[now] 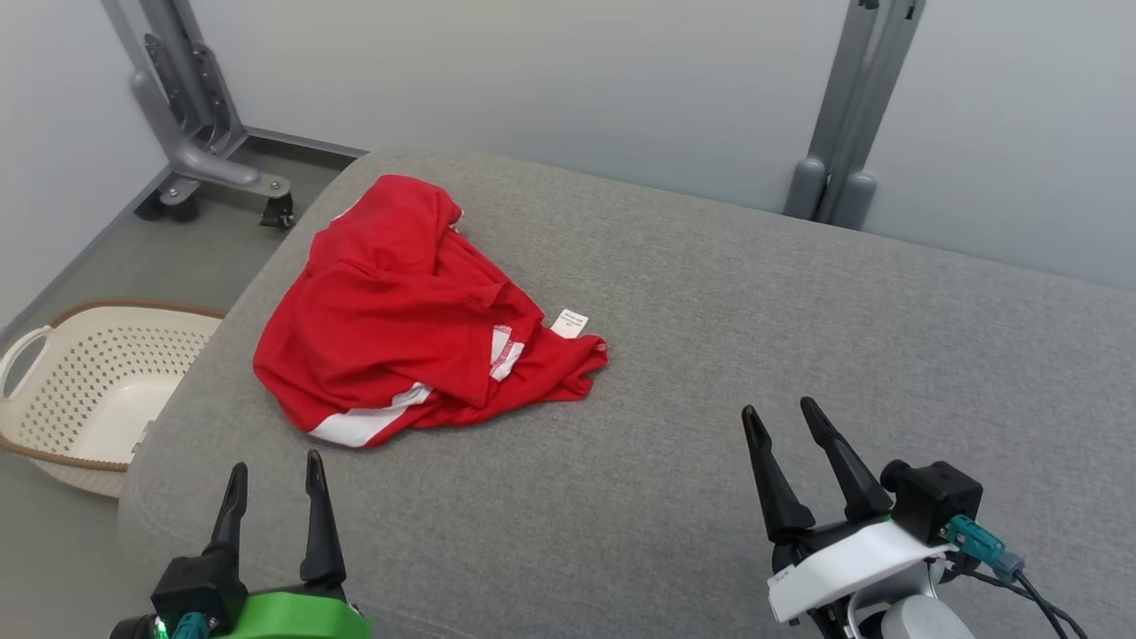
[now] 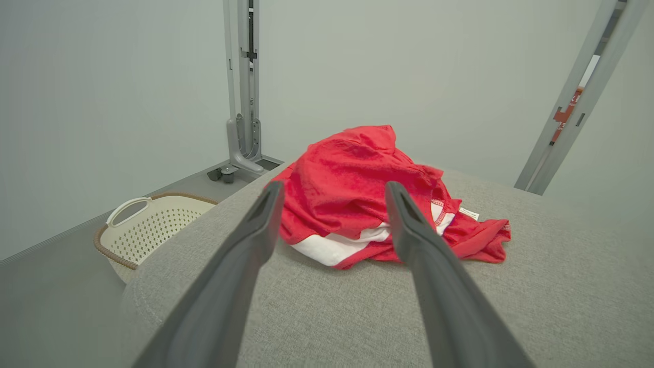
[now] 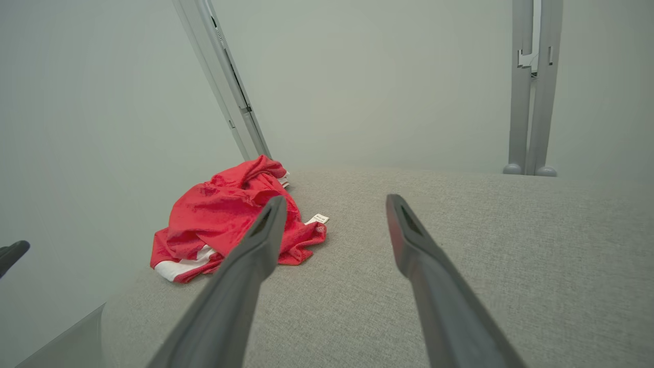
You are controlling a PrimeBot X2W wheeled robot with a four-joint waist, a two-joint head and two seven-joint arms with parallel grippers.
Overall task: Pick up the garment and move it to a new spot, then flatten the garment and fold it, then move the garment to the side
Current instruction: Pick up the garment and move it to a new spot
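Head view: the crumpled red knit garment with white trim (image 1: 399, 319) lies at about 10 o'clock on the grey fabric-covered desk (image 1: 710, 355), close to its rounded edge. A cream perforated plastic laundry basket (image 1: 89, 373) sits on the floor beyond that edge at 8 o'clock. The left tool (image 1: 275, 461) at 7 o'clock and the right tool (image 1: 781, 406) at 5 o'clock both stand with fingers spread wide. They hold nothing and are apart from the cloth.

The likely trouble is a pinch that catches only the top fold, so the heap unrolls and trails when lifted. A push toward 9 o'clock could slide it off the edge.

The garment is bunched into a soft mound of overlapping folds, so its outline cannot be read. A white band shows along its 6 o'clock side, and a small white label (image 1: 570, 322) pokes out at 3 o'clock.
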